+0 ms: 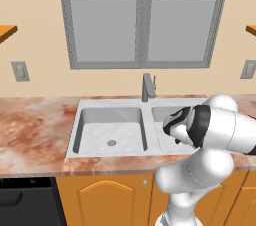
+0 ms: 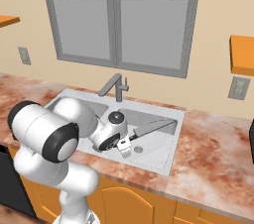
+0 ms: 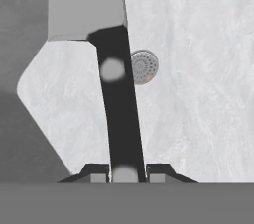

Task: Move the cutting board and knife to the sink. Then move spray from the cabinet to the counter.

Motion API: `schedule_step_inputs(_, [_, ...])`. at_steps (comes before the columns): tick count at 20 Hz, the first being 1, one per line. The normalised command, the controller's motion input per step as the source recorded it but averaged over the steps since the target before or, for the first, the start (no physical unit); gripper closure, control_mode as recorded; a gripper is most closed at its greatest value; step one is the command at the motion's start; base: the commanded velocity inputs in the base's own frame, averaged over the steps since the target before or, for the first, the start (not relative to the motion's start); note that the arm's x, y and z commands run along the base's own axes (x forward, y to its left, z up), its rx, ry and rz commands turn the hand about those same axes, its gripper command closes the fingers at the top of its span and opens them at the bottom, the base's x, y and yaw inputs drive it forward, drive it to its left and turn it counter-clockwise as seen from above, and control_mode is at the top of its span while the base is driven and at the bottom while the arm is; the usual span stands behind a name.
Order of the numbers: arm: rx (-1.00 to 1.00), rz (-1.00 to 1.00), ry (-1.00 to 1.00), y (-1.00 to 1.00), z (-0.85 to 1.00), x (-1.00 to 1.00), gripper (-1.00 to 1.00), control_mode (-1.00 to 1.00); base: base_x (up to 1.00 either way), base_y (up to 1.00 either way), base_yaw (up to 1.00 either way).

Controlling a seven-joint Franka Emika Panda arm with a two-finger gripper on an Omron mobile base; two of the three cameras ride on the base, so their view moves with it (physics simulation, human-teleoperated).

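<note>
One item, the knife, is being gripped by its handle in the pincer over the sink's right basin; board and spray steps are remaining.

The sink looks like pale grey brushed metal with a faint marbled sheen, and its round drain is perforated metal. The knife has a matt black handle with pale rivets and a flat, dull grey blade. The tabletop is polished pinkish-brown marbled stone with white blotches. The faucet is matt grey metal. Below, the cupboard doors are smooth orange wood.
</note>
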Motion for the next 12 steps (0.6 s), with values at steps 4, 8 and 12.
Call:
schedule_step_inputs(4, [-0.03,0.0,0.0,0.0,-0.21,0.01,1.0,-1.0,0.0,0.0,0.0])
schedule_step_inputs(8, [-0.02,0.0,0.0,0.0,-0.28,0.0,1.0,-1.0,0.0,0.0,0.0])
schedule_step_inputs(12, [0.0,0.0,0.0,0.0,-0.04,0.0,1.0,-1.0,0.0,0.0,0.0])
